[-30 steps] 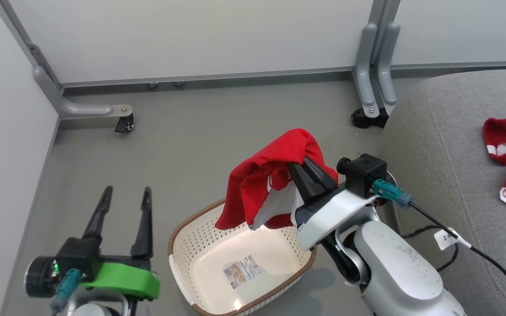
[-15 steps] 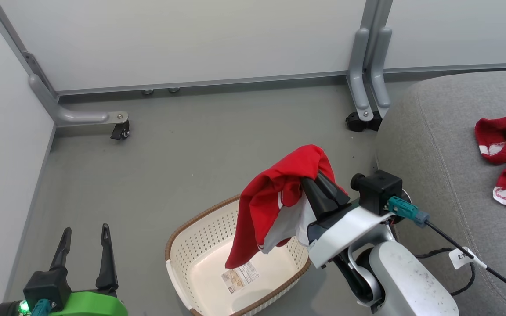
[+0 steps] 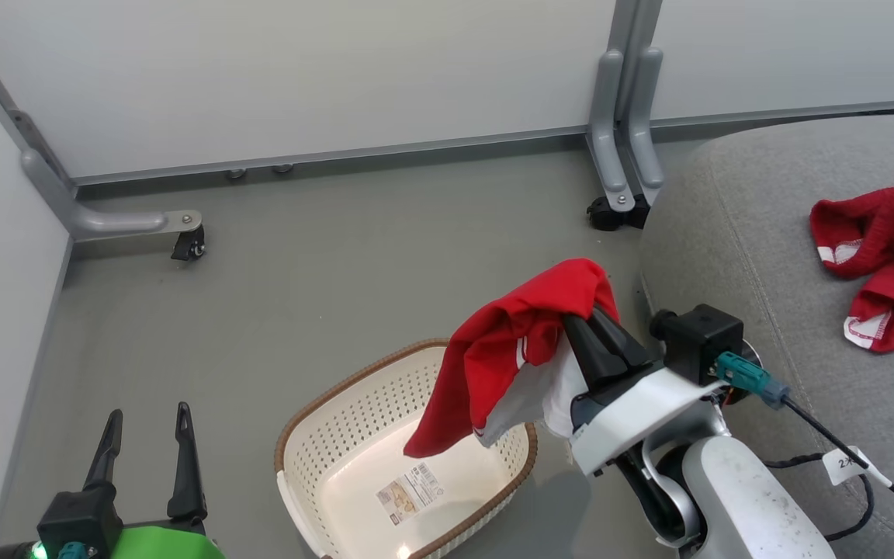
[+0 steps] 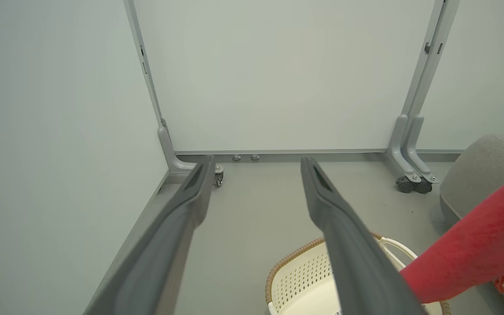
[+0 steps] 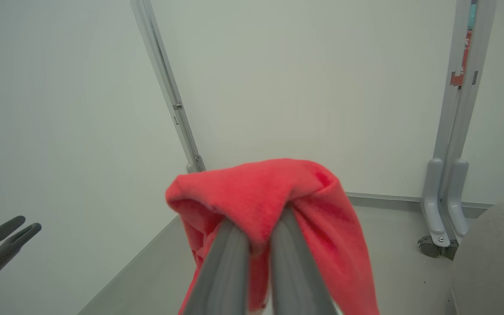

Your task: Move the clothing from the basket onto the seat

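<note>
Our right end effector (image 3: pixel 588 330) was clamped on a red garment (image 3: pixel 509 349), which hung draped above the basket (image 3: pixel 323 404); a second red garment (image 3: pixel 881 248) lay on the grey seat (image 3: pixel 757 248); our left end effector (image 3: pixel 148 419) stood fingers apart, holding nothing, near the basket.

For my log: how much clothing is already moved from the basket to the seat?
Done: one red garment lies on the grey seat. In hand: the right hand holds the second garment above the basket, which looks empty. Left: lay it on the seat.
</note>
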